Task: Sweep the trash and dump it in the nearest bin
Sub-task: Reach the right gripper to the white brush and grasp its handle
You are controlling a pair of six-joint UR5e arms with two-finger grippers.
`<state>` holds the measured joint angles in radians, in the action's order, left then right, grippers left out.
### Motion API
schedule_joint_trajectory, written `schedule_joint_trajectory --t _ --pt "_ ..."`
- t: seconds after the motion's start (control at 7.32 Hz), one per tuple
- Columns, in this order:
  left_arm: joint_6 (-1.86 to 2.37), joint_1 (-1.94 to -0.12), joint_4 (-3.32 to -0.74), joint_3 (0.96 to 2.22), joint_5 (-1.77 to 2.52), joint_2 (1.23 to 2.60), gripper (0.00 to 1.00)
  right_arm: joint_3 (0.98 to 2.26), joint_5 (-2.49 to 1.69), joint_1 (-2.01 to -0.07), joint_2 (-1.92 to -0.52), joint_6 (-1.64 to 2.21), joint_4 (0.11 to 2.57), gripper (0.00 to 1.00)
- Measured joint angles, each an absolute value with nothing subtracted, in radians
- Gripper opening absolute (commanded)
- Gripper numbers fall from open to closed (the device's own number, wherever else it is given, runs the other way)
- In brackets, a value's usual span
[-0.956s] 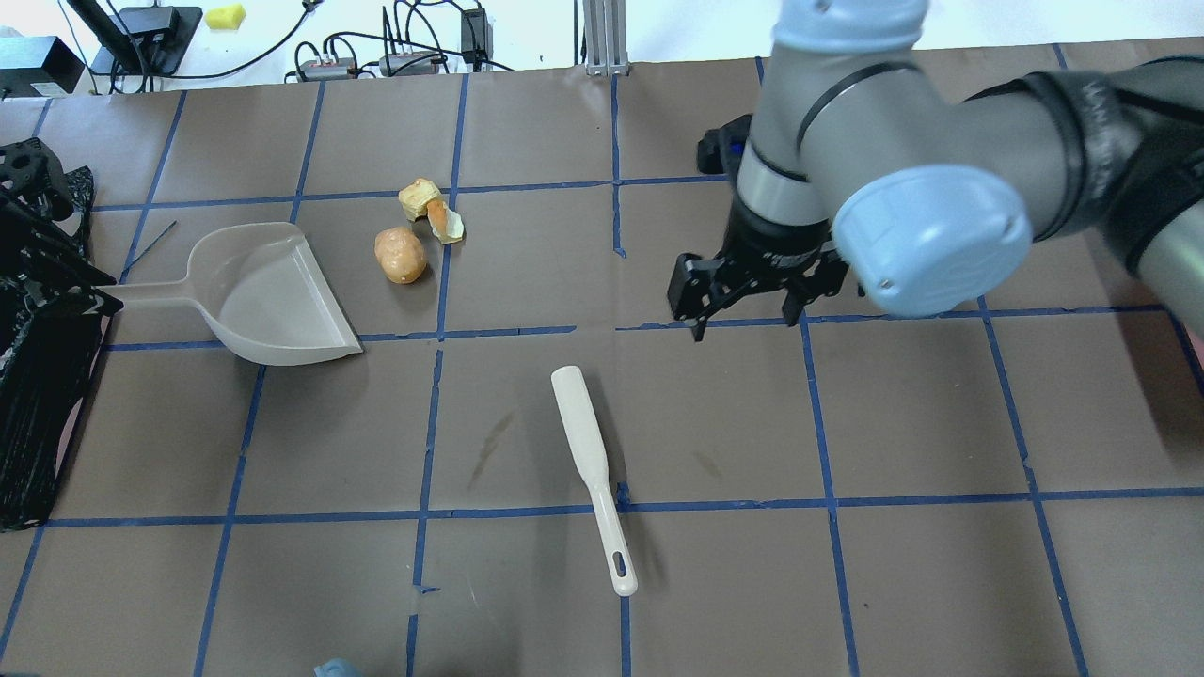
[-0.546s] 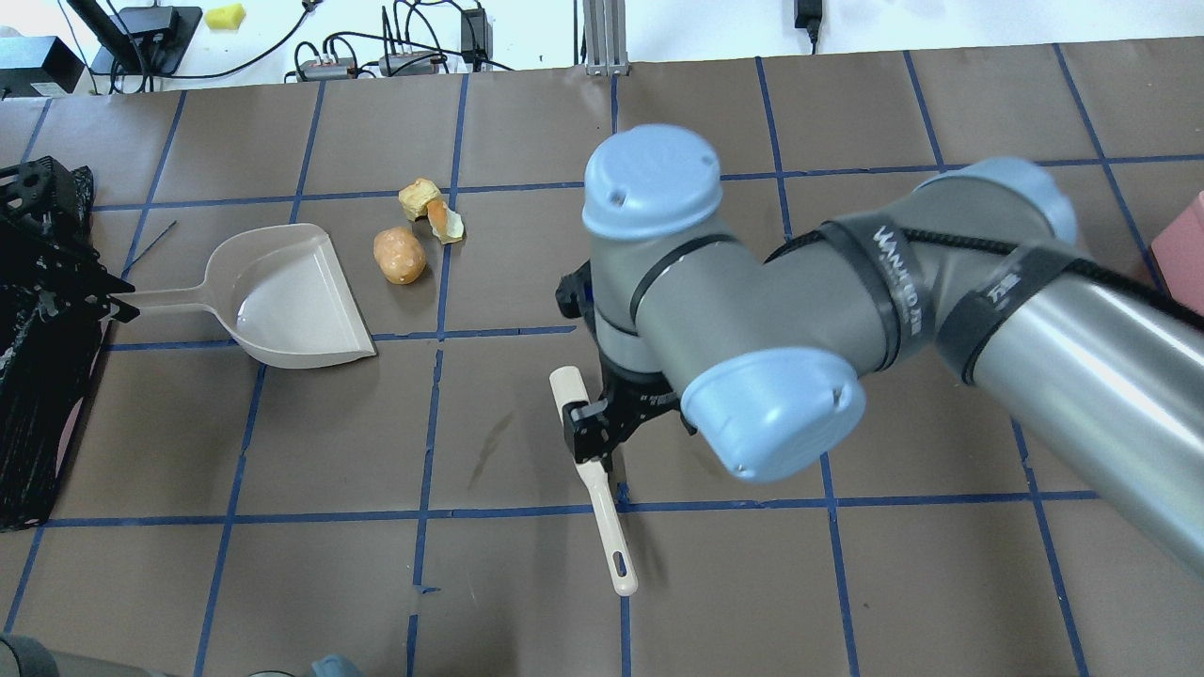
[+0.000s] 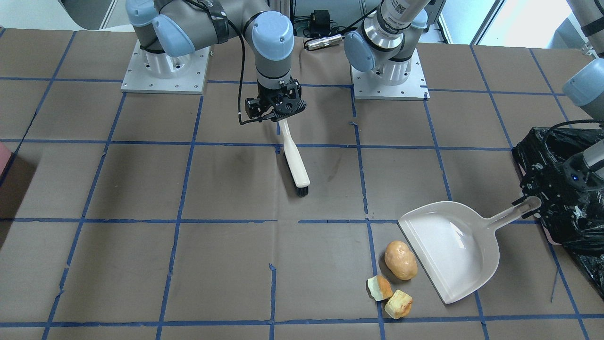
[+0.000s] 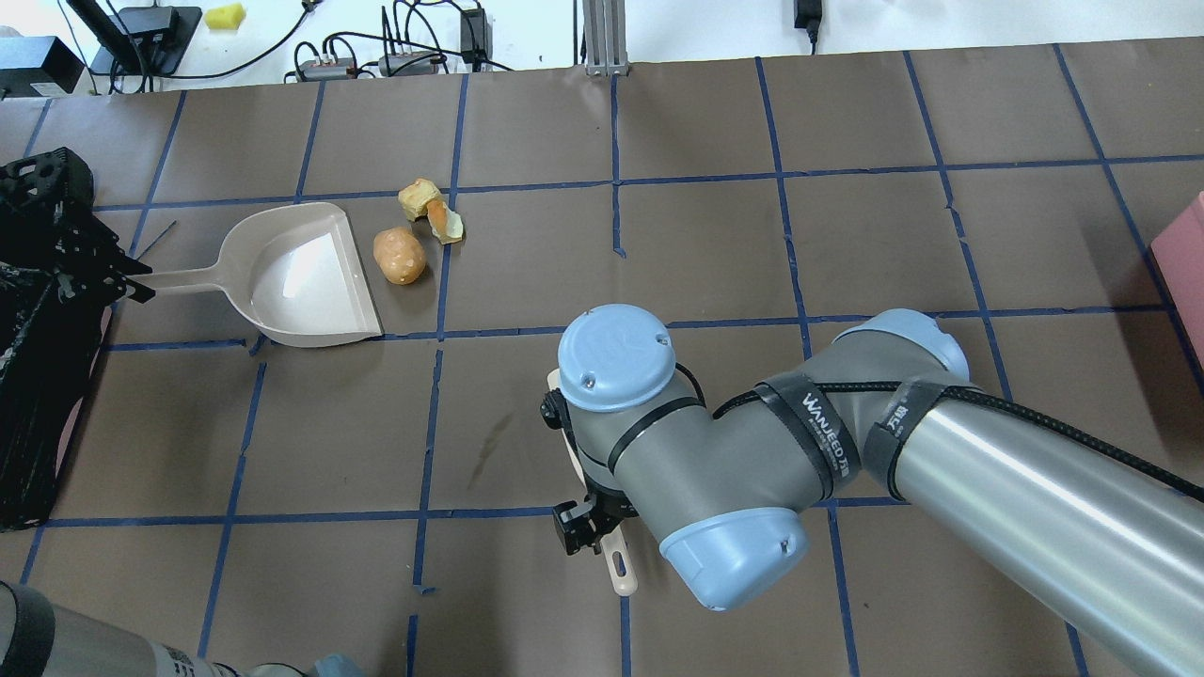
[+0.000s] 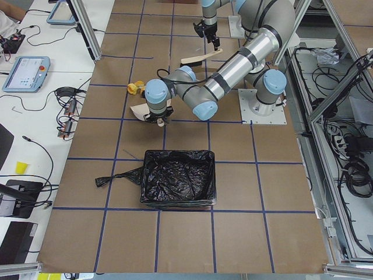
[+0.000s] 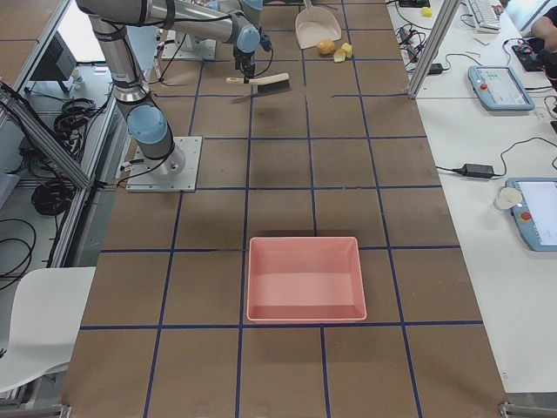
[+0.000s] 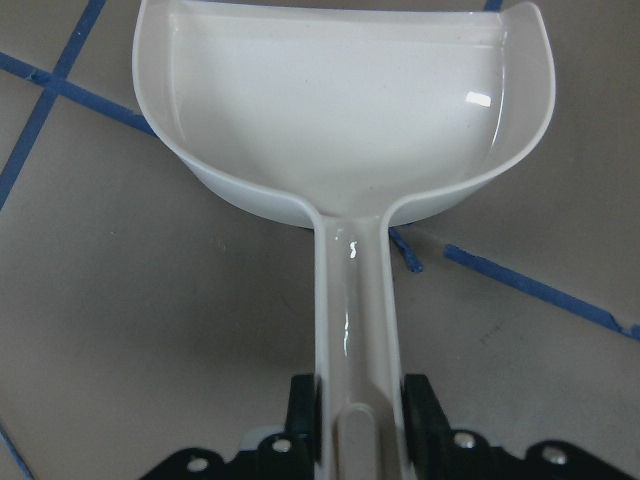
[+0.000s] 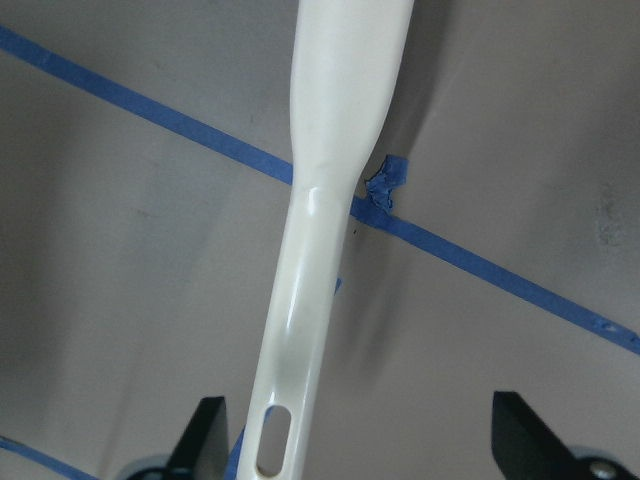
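The trash, a tan potato-shaped lump [image 4: 399, 255] and two yellowish chunks [image 4: 419, 197] [image 4: 445, 221], lies just right of the mouth of the white dustpan [image 4: 301, 282]. My left gripper [image 7: 360, 400] is shut on the dustpan's handle, next to the black-bagged bin [image 4: 38, 395] at the table's left end. A white brush [image 3: 293, 158] lies flat mid-table. My right gripper [image 8: 365, 440] hangs open over the brush's handle end, one finger [image 8: 205, 440] close beside the handle and the other far off it.
A pink tub [image 6: 305, 279] stands far off at the table's right end. Blue tape lines grid the brown table [image 4: 715, 122]. Cables and power bricks [image 4: 395, 56] lie beyond the far edge.
My right arm has swung down over the brush and travelled along it to the handle end. The left gripper has lowered the dustpan and moved it right, closer to the potato-shaped lump.
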<state>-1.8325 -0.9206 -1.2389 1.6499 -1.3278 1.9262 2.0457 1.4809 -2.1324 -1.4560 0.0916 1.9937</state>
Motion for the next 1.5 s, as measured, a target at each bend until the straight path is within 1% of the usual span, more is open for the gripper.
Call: schedule_joint_trajectory --t 0.55,0.68,0.82,1.09,1.23,1.5 --pt "-1.839 -0.94 -1.194 1.665 -1.315 1.955 0.07 2.061 1.479 -2.162 -1.435 0.096 2.022 0.88" --pt "-1.839 -0.94 -1.183 1.665 -1.315 1.964 0.08 2.06 1.48 -2.177 -1.425 0.097 2.025 0.83" --pt "-1.84 -0.94 -1.178 1.666 -1.315 1.969 0.08 2.058 1.481 -2.185 -1.413 0.097 2.034 0.7" --pt "-1.834 -0.939 -1.174 1.667 -1.316 1.979 0.08 2.056 1.484 -2.19 -1.393 0.096 2.059 0.23" --pt "-1.831 -0.939 -1.174 1.667 -1.316 1.982 0.08 2.056 1.486 -2.19 -1.39 0.096 2.063 0.08" --pt "-1.823 -0.939 -1.174 1.669 -1.317 1.985 0.09 2.056 1.49 -2.19 -1.388 0.095 2.069 0.02"
